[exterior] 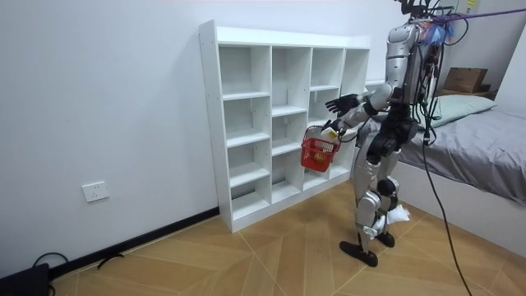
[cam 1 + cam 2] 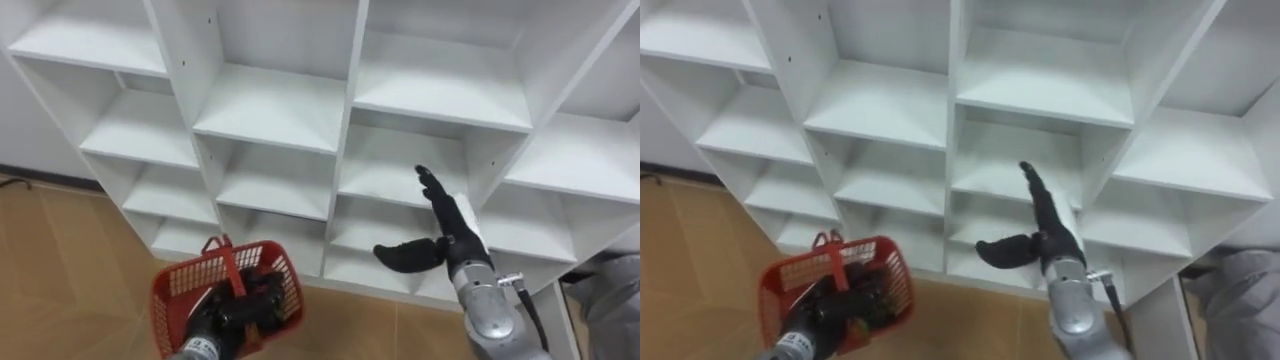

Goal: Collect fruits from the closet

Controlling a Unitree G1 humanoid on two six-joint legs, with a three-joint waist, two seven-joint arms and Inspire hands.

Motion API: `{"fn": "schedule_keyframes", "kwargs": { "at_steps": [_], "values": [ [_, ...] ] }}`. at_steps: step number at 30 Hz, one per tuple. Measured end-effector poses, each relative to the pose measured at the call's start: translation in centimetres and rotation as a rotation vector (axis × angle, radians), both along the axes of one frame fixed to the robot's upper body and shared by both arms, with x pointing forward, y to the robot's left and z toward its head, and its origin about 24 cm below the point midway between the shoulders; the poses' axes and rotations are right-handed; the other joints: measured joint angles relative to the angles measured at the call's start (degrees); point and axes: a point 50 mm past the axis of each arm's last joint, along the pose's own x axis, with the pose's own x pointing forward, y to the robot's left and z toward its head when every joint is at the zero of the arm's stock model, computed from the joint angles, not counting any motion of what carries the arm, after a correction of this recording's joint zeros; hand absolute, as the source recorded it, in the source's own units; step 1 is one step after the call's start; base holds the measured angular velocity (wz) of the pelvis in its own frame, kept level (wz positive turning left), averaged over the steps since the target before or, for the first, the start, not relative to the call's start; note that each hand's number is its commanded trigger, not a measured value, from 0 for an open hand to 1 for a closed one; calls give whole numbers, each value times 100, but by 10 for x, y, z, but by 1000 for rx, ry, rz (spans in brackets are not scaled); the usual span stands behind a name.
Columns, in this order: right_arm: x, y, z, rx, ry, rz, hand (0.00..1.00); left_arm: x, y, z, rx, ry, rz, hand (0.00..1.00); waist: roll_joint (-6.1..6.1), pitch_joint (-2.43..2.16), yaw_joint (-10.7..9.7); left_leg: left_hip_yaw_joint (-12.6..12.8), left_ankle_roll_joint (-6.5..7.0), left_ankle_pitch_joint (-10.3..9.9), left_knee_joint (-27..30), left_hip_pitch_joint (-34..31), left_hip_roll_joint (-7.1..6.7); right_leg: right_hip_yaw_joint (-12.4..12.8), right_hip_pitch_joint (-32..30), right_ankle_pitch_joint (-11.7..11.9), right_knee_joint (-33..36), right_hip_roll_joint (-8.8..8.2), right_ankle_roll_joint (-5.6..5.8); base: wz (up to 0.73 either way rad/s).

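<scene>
Hold the right hand (image 2: pixel 450 225) as it is: fingers straight, thumb spread wide, empty, raised before a middle compartment of the closet (image 2: pixel 345 130). Leave the left hand (image 2: pixel 235 310) curled round the handle of the red basket (image 2: pixel 180 285), low before the bottom shelves. Cannot tell where the fruit is: bare shelves here, basket's inside hidden by the hand. Search further compartments first, then reach in level, basket just beneath.

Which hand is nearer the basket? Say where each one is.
Left. The left hand holds the basket by its handle, low on the left. The right hand is apart, to the basket's right, open and raised before the shelves.
</scene>
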Motion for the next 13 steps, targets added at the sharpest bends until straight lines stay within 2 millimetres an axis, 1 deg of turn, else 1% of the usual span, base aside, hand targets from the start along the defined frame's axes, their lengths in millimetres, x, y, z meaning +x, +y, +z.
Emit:
{"fn": "schedule_keyframes", "kwargs": {
  "at_steps": [1, 3, 5, 6, 7, 9, 10, 13],
  "values": [
    [-2, -3, -1, 11, 6, -23, 0, -3, 4, -3, 16, 17, 13, 100, 0, 3, 0, 1, 1, -2, -2, 26, -3, -2, 23, -6, 0, -2, 3, 0],
    [-13, -13, -7, 45, 32, -102, 0, -14, 20, -11, 59, 92, 85, 100, -3, 4, -17, 4, 2, -21, -2, 45, -4, 1, 38, -17, -3, -2, 7, 0],
    [-21, -17, -12, 57, 55, -141, 0, -21, 26, -15, 79, 130, 122, 100, -2, 4, -24, 8, 4, -26, -5, 63, -8, 13, 51, -19, -4, -2, 11, -2],
    [-26, -18, -19, 55, 82, -149, 0, -26, 29, -19, 108, 160, 127, 100, -6, 5, -24, 20, 5, -32, -9, 89, -7, 28, 75, -21, -3, -3, 12, -4],
    [-29, -19, -22, 51, 100, -154, 0, -29, 31, -21, 124, 177, 125, 100, -8, 6, -24, 25, 6, -36, -9, 103, -7, 30, 85, -22, -4, -3, 13, -5],
    [-40, -27, -38, 41, 178, -192, 0, -40, 35, -27, 164, 236, 131, 100, -16, 17, -23, 62, 13, -59, -9, 172, -4, 55, 146, -30, -11, -2, 24, -5],
    [-44, -29, -42, 47, 198, -209, 0, -42, 36, -28, 169, 246, 141, 100, -18, 16, -24, 62, 16, -64, -4, 175, -4, 53, 147, -33, -9, -4, 25, 0],
    [-58, -38, -54, 98, 265, -317, 0, -50, 40, -30, 192, 277, 175, 100, -19, 18, -28, 60, 25, -70, 0, 178, -14, 55, 132, -41, -23, -12, 38, 0]
  ]
}}
